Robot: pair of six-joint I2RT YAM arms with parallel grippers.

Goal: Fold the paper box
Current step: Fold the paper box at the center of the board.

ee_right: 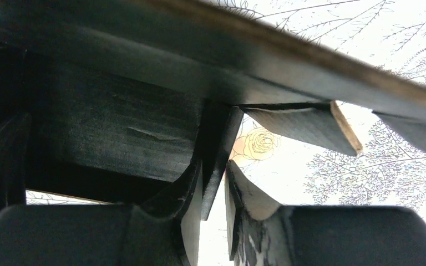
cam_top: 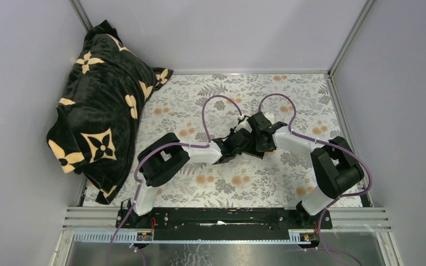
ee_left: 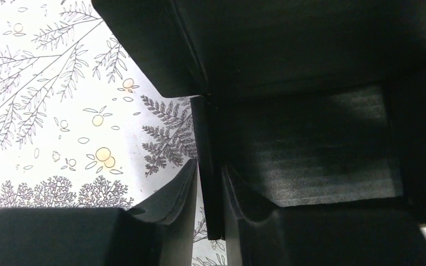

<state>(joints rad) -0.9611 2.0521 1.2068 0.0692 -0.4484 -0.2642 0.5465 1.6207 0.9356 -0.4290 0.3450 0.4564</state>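
Left gripper [ee_left: 208,172] pinches, jaws narrow, one upright wall of the paper box [ee_left: 310,138], held over mid-counter [cam_top: 199,105]; right gripper [ee_right: 213,166] nips another panel likewise. Walls look raised (a tray shape seems to be forming), yet one flap [ee_right: 305,124] hangs loose, so closing is left.

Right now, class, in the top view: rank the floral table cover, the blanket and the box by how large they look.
1. Table cover: largest, spreading across most of the floor.
2. Blanket: clearly smaller, bunched at the left.
3. Box: smallest, though it is partly hidden, so its full extent is unsure.
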